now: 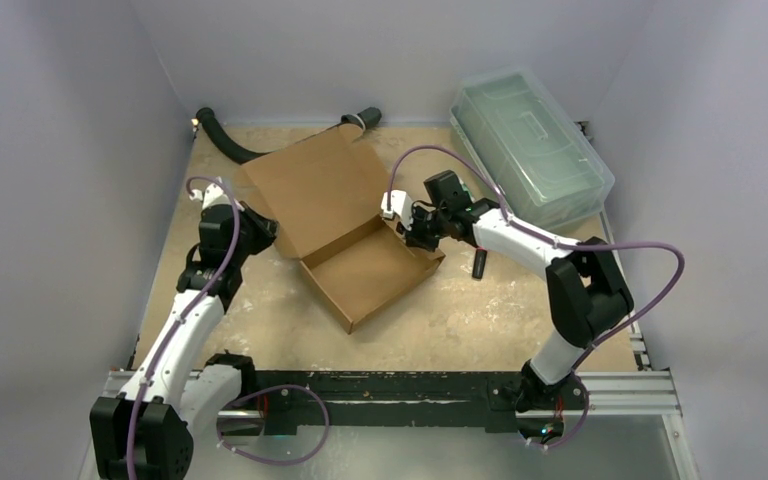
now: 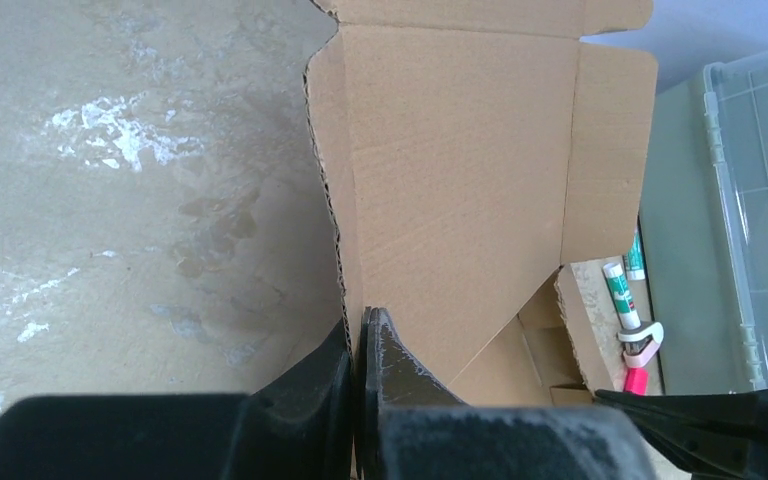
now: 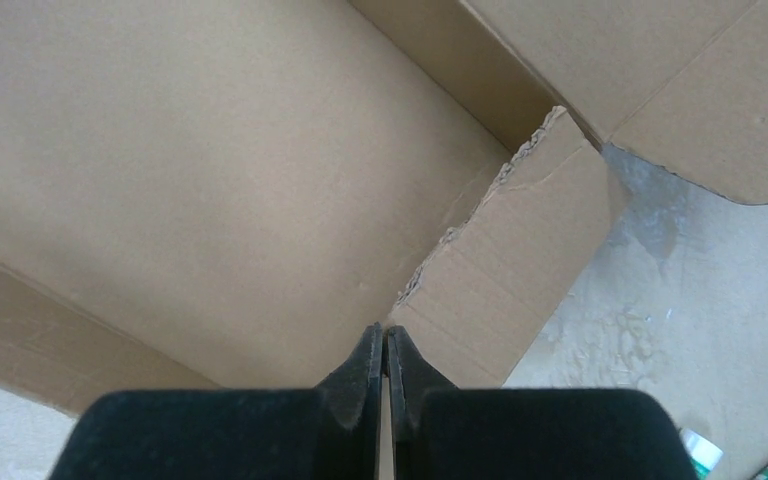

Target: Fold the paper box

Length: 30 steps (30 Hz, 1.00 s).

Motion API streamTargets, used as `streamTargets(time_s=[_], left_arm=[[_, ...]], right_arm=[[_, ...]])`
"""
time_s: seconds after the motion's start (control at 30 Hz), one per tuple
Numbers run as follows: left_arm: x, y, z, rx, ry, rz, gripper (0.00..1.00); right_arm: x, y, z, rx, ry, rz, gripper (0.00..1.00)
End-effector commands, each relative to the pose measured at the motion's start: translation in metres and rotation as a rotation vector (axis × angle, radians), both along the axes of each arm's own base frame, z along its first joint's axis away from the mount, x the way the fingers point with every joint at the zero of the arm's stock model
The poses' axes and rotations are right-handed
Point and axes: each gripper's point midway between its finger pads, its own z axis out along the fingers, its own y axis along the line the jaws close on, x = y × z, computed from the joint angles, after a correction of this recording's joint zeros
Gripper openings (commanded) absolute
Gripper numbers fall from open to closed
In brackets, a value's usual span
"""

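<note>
The box [image 1: 360, 255] sits in the middle of the bench [image 1: 490, 320], its tray open and its lid leaning back toward 11 o'clock. The left fingers [image 2: 370, 345] pinch the lid's edge on its 9 o'clock side. The right fingers [image 3: 372, 350] are shut on nothing at the tray wall at 3 o'clock, beside a ragged flap. A bin [image 1: 530, 145] stands at 1 o'clock.

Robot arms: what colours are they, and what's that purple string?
The left arm and right arm are white tubes with chunky black joints. A thin purple cable loops along each. The left end effector and right end effector have black pointed fingers.
</note>
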Motion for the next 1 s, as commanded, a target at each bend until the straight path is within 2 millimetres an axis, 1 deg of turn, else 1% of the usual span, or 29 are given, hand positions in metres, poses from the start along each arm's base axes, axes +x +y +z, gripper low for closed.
streamTargets(time_s=[0.0,0.07,0.13,0.27,0.4,0.53,0.57,0.63,0.7,0.87,0.9,0.97], left_arm=[[0.009,-0.011,0.03,0.047,-0.076,-0.088,0.0],[0.011,-0.016,0.033,0.057,-0.081,-0.114,0.0],[0.013,-0.023,0.038,0.066,-0.091,-0.137,0.0],[0.015,-0.032,0.045,0.09,-0.108,-0.161,0.0],[0.015,-0.034,0.046,0.108,-0.112,-0.164,0.0],[0.015,-0.038,0.048,0.126,-0.125,-0.184,0.0],[0.017,-0.034,0.05,0.146,-0.131,-0.166,0.0],[0.017,-0.032,0.053,0.164,-0.139,-0.167,0.0],[0.018,-0.032,0.055,0.181,-0.147,-0.17,0.0],[0.019,-0.033,0.054,0.203,-0.158,-0.18,0.0],[0.02,-0.033,0.054,0.206,-0.159,-0.18,0.0],[0.02,-0.034,0.054,0.209,-0.163,-0.18,0.0]], right_arm=[[-0.008,0.016,0.009,0.067,0.062,0.04,0.04],[-0.011,0.022,0.009,0.094,0.094,0.049,0.05],[-0.011,0.022,0.006,0.096,0.12,0.033,0.06],[-0.003,0.017,-0.003,0.086,0.149,-0.01,0.06],[-0.004,0.015,-0.002,0.111,0.181,-0.012,0.09],[-0.005,0.014,0.001,0.131,0.202,-0.01,0.14],[-0.006,0.013,0.003,0.139,0.21,-0.009,0.16],[-0.006,0.011,0.011,0.16,0.216,0.002,0.17],[-0.011,0.011,0.024,0.204,0.222,0.036,0.19],[-0.017,0.0,0.054,0.277,0.21,0.074,0.22],[-0.016,-0.003,0.058,0.289,0.207,0.066,0.22],[-0.006,-0.009,0.064,0.316,0.196,0.02,0.24]])
